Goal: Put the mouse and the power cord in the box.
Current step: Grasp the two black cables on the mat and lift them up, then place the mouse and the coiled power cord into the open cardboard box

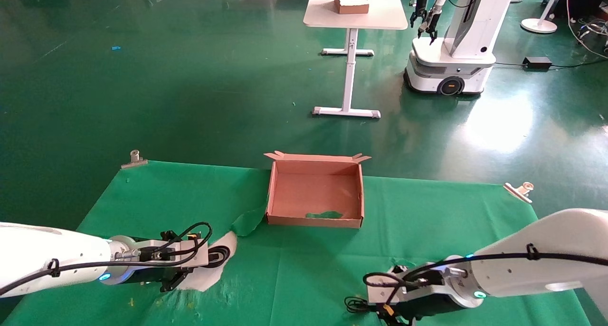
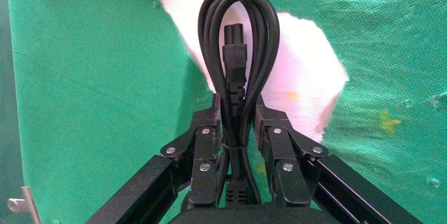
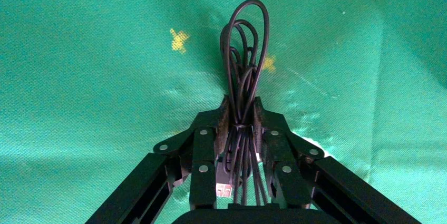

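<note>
My left gripper [image 2: 236,103] is shut on the power cord [image 2: 237,50], a thick black bundle of loops with its plug lying among them. In the head view it sits low over the table at front left [image 1: 213,257]. My right gripper [image 3: 240,105] is shut on a tied bundle of thin black cable [image 3: 245,45], the mouse's own cable, whose USB plug [image 3: 224,190] shows between the fingers. The mouse itself is out of view. In the head view the right gripper [image 1: 377,311] is at the front edge. The brown box [image 1: 313,220] stands open at the table's far middle, between both arms.
The green cloth is torn under the left gripper, baring a white patch [image 1: 213,273]. A green scrap [image 1: 325,215] lies in the box. Clamps [image 1: 134,158] [image 1: 520,190] hold the cloth's far corners. Beyond stand a white table [image 1: 354,12] and another robot [image 1: 451,45].
</note>
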Controlling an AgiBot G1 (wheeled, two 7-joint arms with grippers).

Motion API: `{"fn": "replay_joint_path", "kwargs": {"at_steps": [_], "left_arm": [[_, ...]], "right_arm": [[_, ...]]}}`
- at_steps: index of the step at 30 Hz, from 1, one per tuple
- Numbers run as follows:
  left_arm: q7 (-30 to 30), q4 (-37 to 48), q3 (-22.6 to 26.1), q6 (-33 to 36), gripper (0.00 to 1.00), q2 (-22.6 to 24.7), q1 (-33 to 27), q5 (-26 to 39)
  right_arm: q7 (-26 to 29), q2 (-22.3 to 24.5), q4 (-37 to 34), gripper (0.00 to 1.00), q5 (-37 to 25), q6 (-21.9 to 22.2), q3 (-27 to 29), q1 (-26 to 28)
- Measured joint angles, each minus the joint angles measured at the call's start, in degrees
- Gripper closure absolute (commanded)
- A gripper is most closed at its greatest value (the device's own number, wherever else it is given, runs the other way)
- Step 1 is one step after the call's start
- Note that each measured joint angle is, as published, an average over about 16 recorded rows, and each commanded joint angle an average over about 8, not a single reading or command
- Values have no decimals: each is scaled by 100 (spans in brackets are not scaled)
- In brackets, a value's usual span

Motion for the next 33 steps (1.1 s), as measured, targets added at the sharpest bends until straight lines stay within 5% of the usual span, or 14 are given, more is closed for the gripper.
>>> {"fn": "replay_joint_path", "kwargs": {"at_steps": [14, 25, 33], "left_arm": [[-19, -19, -106, 86, 100, -92, -103, -187], [-13, -71, -558, 688, 100, -352, -709, -1156], [-52, 59, -837, 1000, 100, -82, -1253, -1845]], "right_arm": [[4, 64, 24, 100, 47, 3, 55, 60], [63, 413, 195, 100, 284, 37, 373, 442], [229, 674, 357, 100, 325, 129, 599, 811]]}}
